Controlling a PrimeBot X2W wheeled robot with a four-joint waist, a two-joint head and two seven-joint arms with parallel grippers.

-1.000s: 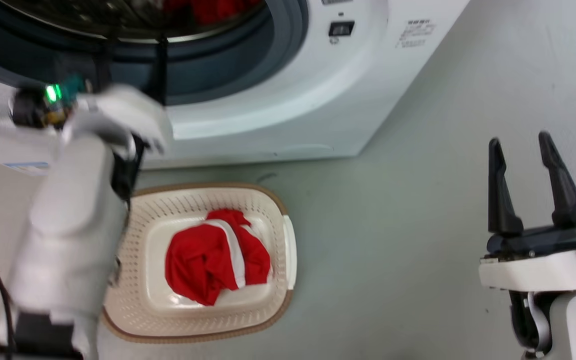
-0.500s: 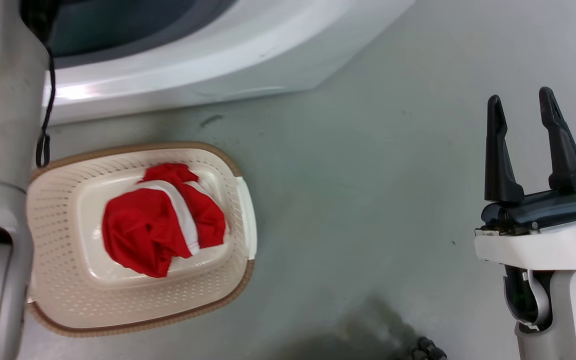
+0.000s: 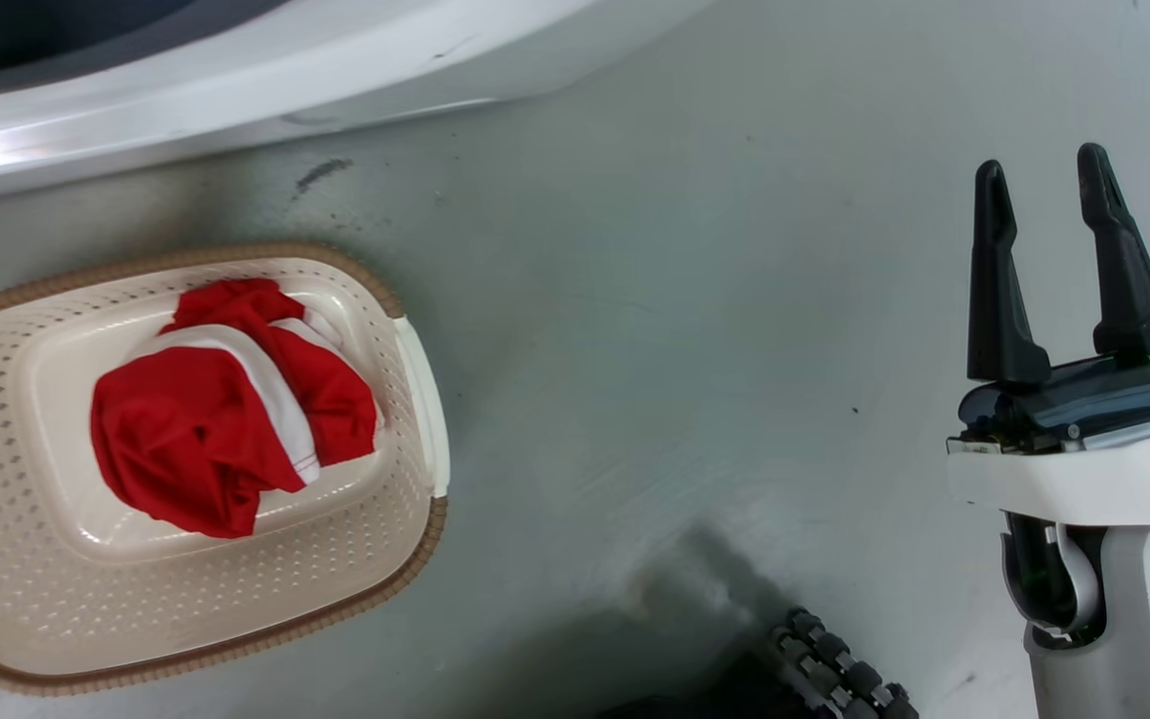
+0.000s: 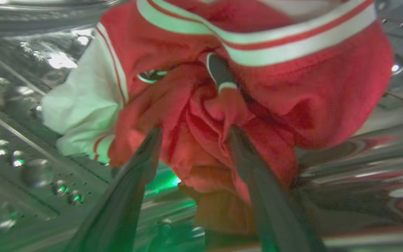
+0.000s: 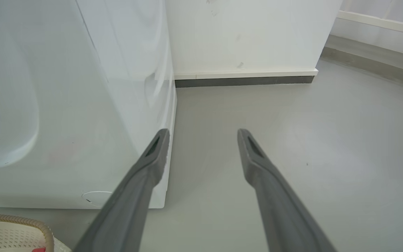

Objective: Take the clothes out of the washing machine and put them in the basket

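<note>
Left gripper (image 4: 194,132) sat inside the washer (image 4: 16,115), jaws spread, with a red jersey (image 4: 303,94) bunched straight ahead and its folds pushed between the fingertips (image 4: 154,140). Right gripper (image 3: 1046,195), open too, hung outside the washer beside its front, so the left was clearly nearer.

Head & R-wrist views look bright, sharp; L-wrist view dim, blurred, green-tinted w/ glare on washing machine drum (image 4: 12,115); soft shadow on floor (image 3: 695,569).

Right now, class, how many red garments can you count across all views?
2. One red jersey lies bunched in the basket; another sits in the washing machine drum, within the open left gripper. More may be hidden underneath.
</note>
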